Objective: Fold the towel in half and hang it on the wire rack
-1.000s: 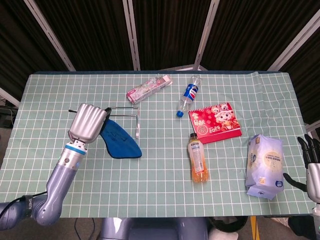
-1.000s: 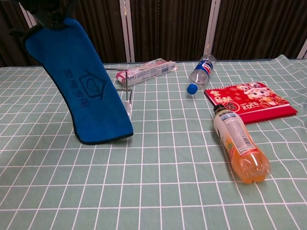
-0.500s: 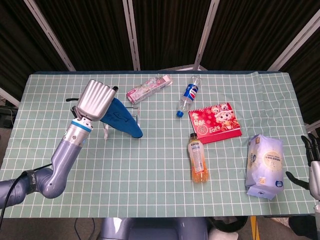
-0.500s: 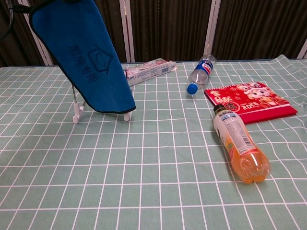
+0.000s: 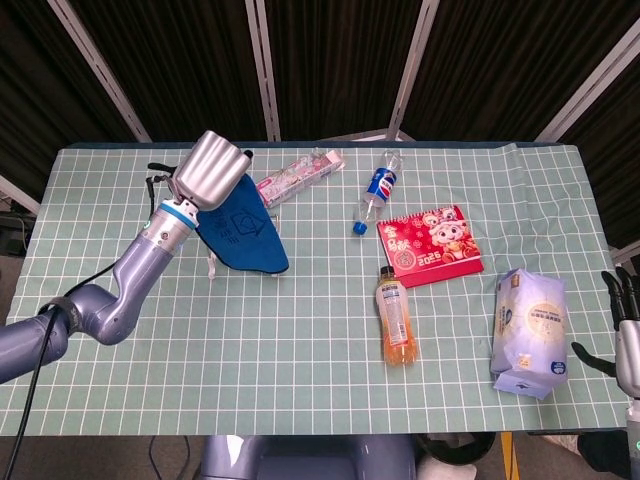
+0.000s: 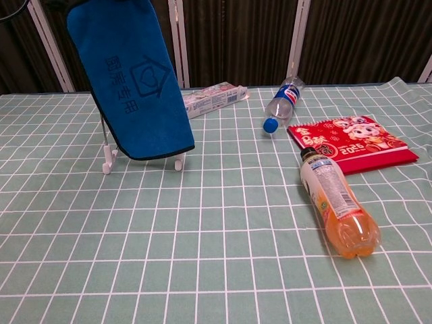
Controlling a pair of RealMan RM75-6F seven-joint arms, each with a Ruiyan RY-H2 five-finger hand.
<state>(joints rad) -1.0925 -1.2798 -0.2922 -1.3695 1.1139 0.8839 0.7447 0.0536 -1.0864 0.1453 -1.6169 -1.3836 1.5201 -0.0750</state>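
The left robot hand [image 5: 212, 172] grips the top of the folded blue towel [image 6: 132, 81], which hangs down in front of the wire rack [image 6: 106, 156], whose white feet stand on the bench [image 6: 216, 270]. An orange drink bottle [image 6: 336, 202], full of orange liquid, lies on its side near a small water bottle [image 6: 282, 103], a red calendar [image 6: 352, 140] and a toothpaste box [image 6: 214, 98]. Only the head view shows the right robot hand [image 5: 624, 330], fingers spread and holding nothing, off the bench edge just beside a light purple packet [image 5: 530, 332].
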